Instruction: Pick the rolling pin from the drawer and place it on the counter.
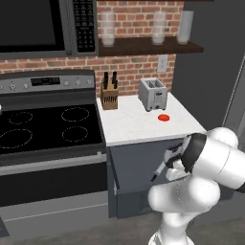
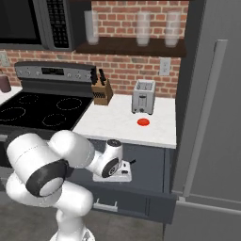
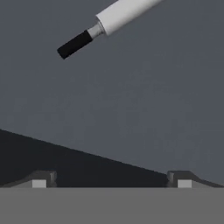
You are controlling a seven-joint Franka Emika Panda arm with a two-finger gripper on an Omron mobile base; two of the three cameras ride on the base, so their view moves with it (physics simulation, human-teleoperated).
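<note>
Early stage: drawer (image 2: 141,188) stands open, nothing lifted yet. Gripper (image 3: 111,183) hangs over the drawer, fingers spread wide apart, empty. Rolling pin (image 3: 109,22) lies on the drawer floor, ahead of the fingertips, untouched. Reach, grasp, lift and transfer to counter (image 1: 134,124) all remain.

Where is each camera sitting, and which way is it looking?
Left base view: behind the arm on its left, looking forward and down at the counter, stove and drawer; the white arm fills the lower right.
Right base view: behind the arm on its right, facing the same counter and open drawer; the arm rises lower left.
Hand view: on the hand, looking into the drawer at the rolling pin; the gripper tips show at the bottom, apart.
Both base views share the toaster and knife block.
</note>
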